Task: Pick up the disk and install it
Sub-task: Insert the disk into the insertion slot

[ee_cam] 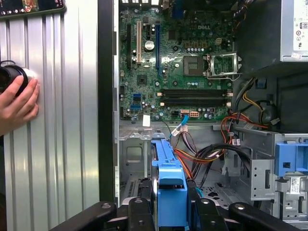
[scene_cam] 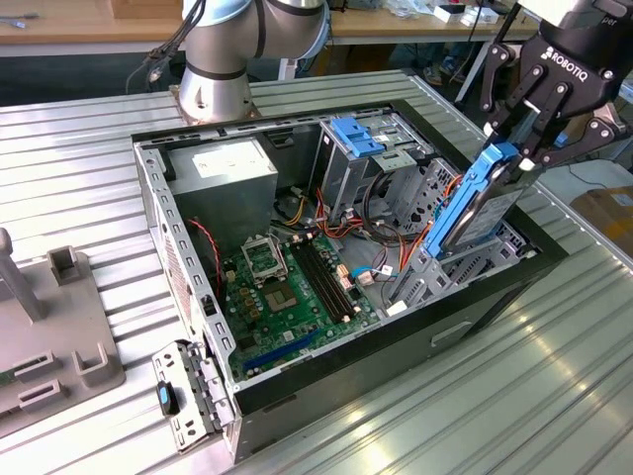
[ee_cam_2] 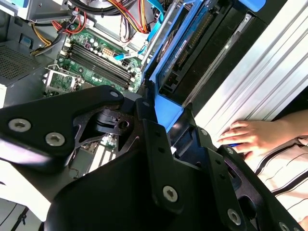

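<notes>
The disk point(scene_cam: 473, 208), a dark drive in bright blue rails, stands tilted at the exterior view's right side of the open computer case point(scene_cam: 188, 287). Its lower end sits in the grey bay by the case's edge. My gripper point(scene_cam: 516, 156) is above it, shut on the blue tab at the disk's upper end. In the first wrist view the blue tab of the disk point(ee_cam: 171, 185) runs between the black fingers of the gripper point(ee_cam: 171, 206). The second wrist view has the disk point(ee_cam_2: 192, 53) reaching away from the gripper point(ee_cam_2: 166, 113) toward the case's interior.
Inside the case lie a green motherboard point(scene_cam: 287, 287), a grey power supply point(scene_cam: 229, 166), a metal cage with a blue top point(scene_cam: 358, 139) and loose cables. A person's hand point(ee_cam: 17, 103) rests on the ribbed table beside the case. A grey fixture point(scene_cam: 59, 336) stands at the exterior view's left.
</notes>
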Motion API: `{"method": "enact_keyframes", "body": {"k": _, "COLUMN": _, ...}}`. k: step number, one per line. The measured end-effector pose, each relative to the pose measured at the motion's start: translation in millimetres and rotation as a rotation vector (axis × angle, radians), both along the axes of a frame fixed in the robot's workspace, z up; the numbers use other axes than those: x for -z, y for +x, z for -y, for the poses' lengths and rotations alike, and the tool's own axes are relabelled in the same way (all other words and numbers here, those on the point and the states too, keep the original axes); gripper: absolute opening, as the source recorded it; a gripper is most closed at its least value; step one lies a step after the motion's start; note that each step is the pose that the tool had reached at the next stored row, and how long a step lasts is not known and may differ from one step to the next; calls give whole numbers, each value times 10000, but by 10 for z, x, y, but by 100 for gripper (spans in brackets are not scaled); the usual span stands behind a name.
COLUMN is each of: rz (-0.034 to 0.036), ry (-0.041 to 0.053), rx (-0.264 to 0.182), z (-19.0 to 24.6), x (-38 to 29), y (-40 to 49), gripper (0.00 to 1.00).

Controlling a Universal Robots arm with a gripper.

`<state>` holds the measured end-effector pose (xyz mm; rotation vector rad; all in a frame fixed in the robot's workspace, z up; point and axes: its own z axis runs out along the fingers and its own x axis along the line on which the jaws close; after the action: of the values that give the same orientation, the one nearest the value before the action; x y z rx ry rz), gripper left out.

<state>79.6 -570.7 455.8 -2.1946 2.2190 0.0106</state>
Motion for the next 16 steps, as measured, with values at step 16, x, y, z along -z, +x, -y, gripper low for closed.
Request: {"method": "enact_keyframes", "body": {"k": 16, "rz": 0, "ry": -2, "rx": -36, "z": 0, "x": 218, "y": 1, "gripper": 37}}
